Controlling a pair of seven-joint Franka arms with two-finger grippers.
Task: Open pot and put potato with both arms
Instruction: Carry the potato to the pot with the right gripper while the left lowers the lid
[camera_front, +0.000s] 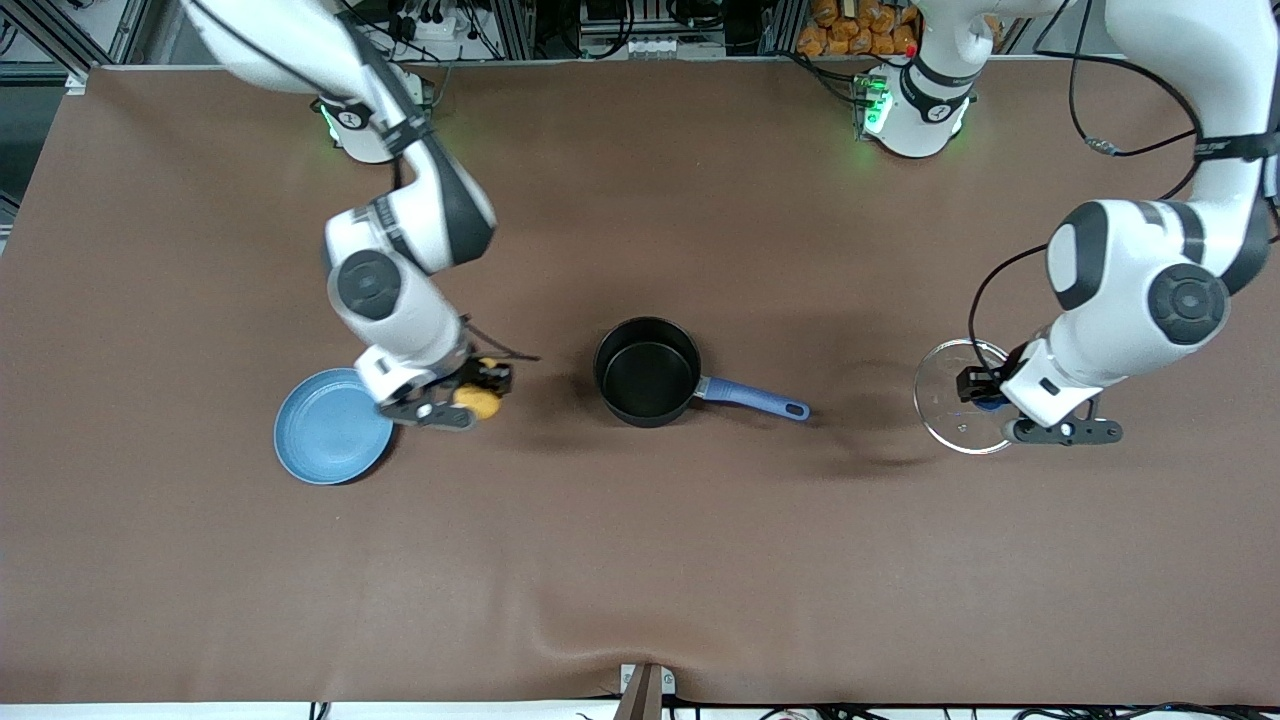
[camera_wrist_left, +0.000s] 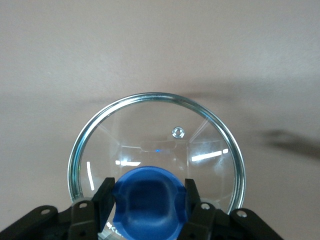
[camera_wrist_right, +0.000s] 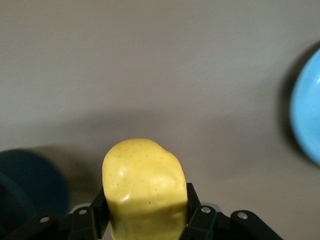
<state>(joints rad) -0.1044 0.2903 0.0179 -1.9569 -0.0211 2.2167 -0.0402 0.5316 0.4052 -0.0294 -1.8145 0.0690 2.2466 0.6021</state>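
Observation:
The black pot (camera_front: 648, 372) stands open in the middle of the table, its blue handle (camera_front: 752, 398) pointing toward the left arm's end. My right gripper (camera_front: 484, 390) is shut on the yellow potato (camera_front: 478, 402), holding it well above the table between the plate and the pot. In the right wrist view the potato (camera_wrist_right: 142, 175) sits between the fingers of that gripper (camera_wrist_right: 145, 202). My left gripper (camera_front: 985, 400) is shut on the blue knob (camera_wrist_left: 148, 197) of the glass lid (camera_front: 945, 395), high at the left arm's end. The left wrist view shows that gripper (camera_wrist_left: 147, 187) and the lid (camera_wrist_left: 150, 130).
A flat light-blue plate (camera_front: 330, 428) lies on the brown table beside my right gripper, toward the right arm's end; its edge shows in the right wrist view (camera_wrist_right: 307, 120). Both arm bases stand along the table edge farthest from the front camera.

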